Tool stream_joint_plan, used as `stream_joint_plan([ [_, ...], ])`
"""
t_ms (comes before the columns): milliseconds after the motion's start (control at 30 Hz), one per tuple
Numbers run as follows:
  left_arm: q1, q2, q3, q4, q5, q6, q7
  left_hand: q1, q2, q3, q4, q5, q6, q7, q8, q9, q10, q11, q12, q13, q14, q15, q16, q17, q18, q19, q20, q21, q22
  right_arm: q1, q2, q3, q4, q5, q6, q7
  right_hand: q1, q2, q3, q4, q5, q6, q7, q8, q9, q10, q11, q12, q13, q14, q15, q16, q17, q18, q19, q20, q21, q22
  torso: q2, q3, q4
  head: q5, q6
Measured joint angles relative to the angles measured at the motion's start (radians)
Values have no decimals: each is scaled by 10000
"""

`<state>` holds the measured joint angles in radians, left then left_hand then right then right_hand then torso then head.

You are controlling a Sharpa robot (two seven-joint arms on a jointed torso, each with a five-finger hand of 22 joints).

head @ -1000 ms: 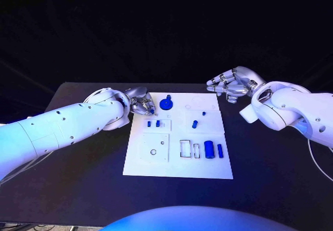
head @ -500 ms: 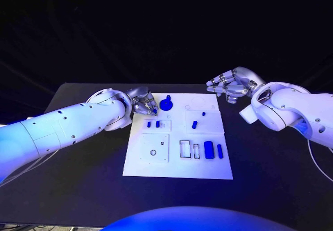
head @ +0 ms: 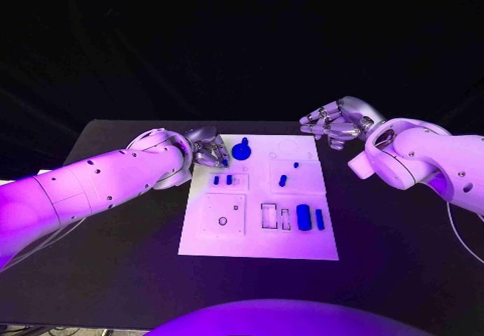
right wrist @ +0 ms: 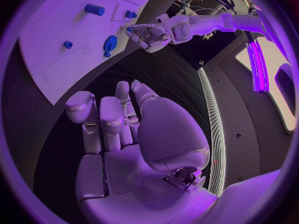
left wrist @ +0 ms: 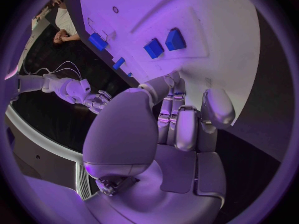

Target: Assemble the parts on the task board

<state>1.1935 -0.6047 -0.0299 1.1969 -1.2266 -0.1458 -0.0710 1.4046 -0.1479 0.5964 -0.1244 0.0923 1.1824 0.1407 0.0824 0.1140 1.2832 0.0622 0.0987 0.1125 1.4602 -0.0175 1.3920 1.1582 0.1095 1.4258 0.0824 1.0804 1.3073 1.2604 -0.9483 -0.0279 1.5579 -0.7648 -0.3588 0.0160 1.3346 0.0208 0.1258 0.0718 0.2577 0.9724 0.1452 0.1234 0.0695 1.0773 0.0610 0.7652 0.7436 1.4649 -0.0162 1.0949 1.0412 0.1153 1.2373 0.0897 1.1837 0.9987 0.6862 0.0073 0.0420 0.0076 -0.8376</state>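
While the white task board (head: 257, 238) lies mid-table, the left hand (head: 207, 150) hovers over its far left corner, fingers curled together, holding a small blue part. Beyond the far right corner, the right hand (head: 336, 121) hangs, fingers loosely apart, empty. Blue parts (head: 303, 217) sit on the board.

Left hand at the edge of the white board

The left hand (left wrist: 181, 129) has its fingers (left wrist: 171, 92) curled in, and the tips reach the rim of the task board (left wrist: 206, 30). Two blue parts (left wrist: 165, 44) sit side by side just past the fingertips. The right hand (left wrist: 96, 100) is far off over the dark tabletop (left wrist: 50, 119).
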Motion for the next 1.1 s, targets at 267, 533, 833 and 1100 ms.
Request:
stream_joint_plan([
  [267,-3,21,0,-54,-152,82,-46,0,0,0,0,0,0,0,0,-1,0,0,0,-1,0,0,0,0,0,0,0,0,0,0,0,0,1,0,2,0,0,0,0,0,0,0,0,0,0,0,0,0,0,0,0,0,0,0,0,0,0,0,-4,0,6,5,-13],
  [533,-5,60,-1,-102,-263,126,-65,0,0,0,-1,0,0,0,0,-2,0,1,0,-1,0,0,0,0,0,0,0,-39,0,0,1,0,2,-1,4,0,0,0,0,0,0,0,0,0,0,0,0,0,0,0,0,0,-1,1,0,0,0,0,-2,0,-2,5,-16],
  [833,-10,97,-3,-126,-305,166,-69,1,0,0,-1,0,-1,0,0,-4,-1,1,-23,-2,0,0,0,1,0,0,0,-38,0,0,5,0,0,-1,5,0,0,0,0,0,0,0,0,0,0,1,0,0,1,0,0,0,-1,0,0,0,0,0,-2,0,1,-15,-33],
  [1100,-15,132,-4,-177,-318,223,-90,-50,-50,0,-1,0,-1,0,0,-4,-1,1,-36,-2,0,0,0,2,0,0,0,-38,0,0,10,0,0,-1,6,2,0,0,0,0,0,0,0,0,0,0,1,0,1,0,0,0,-1,-1,0,0,0,0,-3,0,1,-14,-33],
])
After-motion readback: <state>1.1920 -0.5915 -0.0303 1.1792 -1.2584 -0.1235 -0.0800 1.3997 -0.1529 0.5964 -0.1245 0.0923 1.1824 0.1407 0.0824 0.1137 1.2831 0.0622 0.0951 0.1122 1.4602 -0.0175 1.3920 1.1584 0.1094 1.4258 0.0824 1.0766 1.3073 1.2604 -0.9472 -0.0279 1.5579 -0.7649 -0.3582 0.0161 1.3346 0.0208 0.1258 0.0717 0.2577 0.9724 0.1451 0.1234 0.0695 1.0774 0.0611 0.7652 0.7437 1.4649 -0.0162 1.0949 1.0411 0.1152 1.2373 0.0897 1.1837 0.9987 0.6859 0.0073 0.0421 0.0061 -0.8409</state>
